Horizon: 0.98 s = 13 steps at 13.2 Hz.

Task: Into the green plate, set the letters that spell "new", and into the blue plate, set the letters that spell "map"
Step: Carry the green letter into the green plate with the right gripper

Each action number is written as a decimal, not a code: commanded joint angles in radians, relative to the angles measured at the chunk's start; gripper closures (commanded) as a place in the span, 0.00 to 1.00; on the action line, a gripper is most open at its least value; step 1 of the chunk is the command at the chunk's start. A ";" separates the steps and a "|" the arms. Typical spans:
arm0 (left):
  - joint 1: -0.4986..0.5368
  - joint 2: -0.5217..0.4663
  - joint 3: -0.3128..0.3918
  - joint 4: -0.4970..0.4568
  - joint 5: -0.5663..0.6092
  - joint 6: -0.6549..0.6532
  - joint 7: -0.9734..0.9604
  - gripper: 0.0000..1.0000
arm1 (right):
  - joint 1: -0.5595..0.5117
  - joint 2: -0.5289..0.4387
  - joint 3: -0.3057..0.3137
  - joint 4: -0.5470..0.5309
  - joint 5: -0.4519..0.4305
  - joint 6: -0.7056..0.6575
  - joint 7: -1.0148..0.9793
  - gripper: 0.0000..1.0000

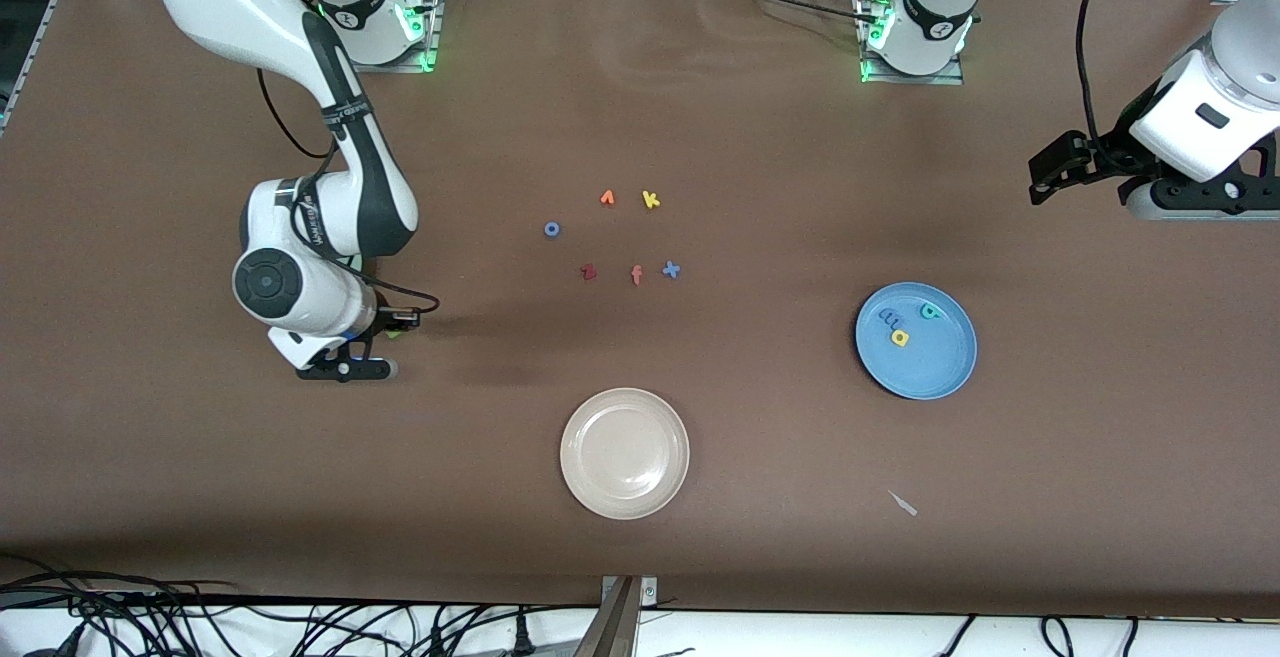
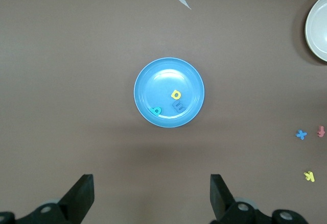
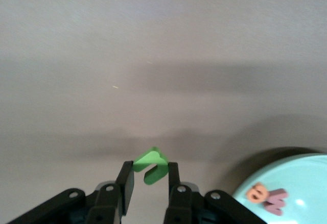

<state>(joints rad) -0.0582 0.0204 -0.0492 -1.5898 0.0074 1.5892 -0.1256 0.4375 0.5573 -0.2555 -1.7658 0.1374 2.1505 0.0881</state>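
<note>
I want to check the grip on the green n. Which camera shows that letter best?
The right wrist view: the green n sits pinched between the shut fingers of the right gripper, close up, with the green plate nearby. The front view shows only a green speck under the right arm's hand. The left wrist view does not show it.
</note>
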 commanded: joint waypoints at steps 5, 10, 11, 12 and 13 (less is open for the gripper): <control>-0.003 0.004 0.014 0.019 -0.021 -0.035 0.014 0.00 | 0.006 -0.086 -0.149 -0.170 0.010 0.057 -0.247 0.86; -0.005 0.004 0.012 0.019 -0.021 -0.037 0.012 0.00 | -0.008 -0.099 -0.197 -0.308 0.011 0.239 -0.358 0.86; -0.005 0.004 0.012 0.019 -0.021 -0.037 0.012 0.00 | -0.022 -0.103 -0.197 -0.311 0.011 0.233 -0.361 0.86; -0.005 0.004 0.012 0.019 -0.021 -0.037 0.012 0.00 | -0.023 -0.114 -0.197 -0.332 0.013 0.233 -0.361 0.86; -0.005 0.004 0.012 0.019 -0.020 -0.037 0.012 0.00 | -0.023 -0.125 -0.197 -0.346 0.013 0.233 -0.361 0.86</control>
<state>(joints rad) -0.0584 0.0204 -0.0426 -1.5896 0.0074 1.5708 -0.1256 0.4197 0.4956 -0.4554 -2.0514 0.1390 2.3749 -0.2448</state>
